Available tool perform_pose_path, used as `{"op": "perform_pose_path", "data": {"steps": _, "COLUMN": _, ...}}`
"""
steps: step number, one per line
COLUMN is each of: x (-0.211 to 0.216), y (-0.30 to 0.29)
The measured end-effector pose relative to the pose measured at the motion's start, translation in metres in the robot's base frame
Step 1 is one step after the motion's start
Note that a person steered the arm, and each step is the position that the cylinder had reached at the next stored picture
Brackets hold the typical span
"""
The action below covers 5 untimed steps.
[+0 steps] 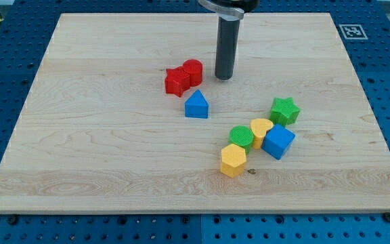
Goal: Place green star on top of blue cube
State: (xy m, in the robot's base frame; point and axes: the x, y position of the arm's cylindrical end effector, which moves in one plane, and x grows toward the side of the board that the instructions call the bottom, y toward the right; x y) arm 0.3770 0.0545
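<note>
Right now, nearest the view's bottom, the yellow hexagon (233,160) sits just down and to the view's left of the blue cube (278,141). A green round block (242,137) and a yellow heart block (261,131) press close on the blue cube's left side. Just above the blue cube, toward the view's top, is the green star (284,110); whether they touch, I cannot tell. Farther up and well to the left of the blue cube sits a blue triangle block (196,105), then two red blocks (183,77) touching each other. My tip (223,75) is beside the red blocks, on their right. I have no jaws, only a rod. The green star lies down and to the right of my tip, well apart. I think my tip must go around to the star's far side.
</note>
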Motion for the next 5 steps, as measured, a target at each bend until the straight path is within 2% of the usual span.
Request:
{"op": "perform_pose_path", "data": {"steps": 1, "x": 0.001, "y": 0.052}}
{"op": "perform_pose_path", "data": {"steps": 2, "x": 0.021, "y": 0.098}}
{"op": "perform_pose_path", "data": {"steps": 3, "x": 0.047, "y": 0.114}}
{"op": "perform_pose_path", "data": {"steps": 5, "x": 0.060, "y": 0.098}}
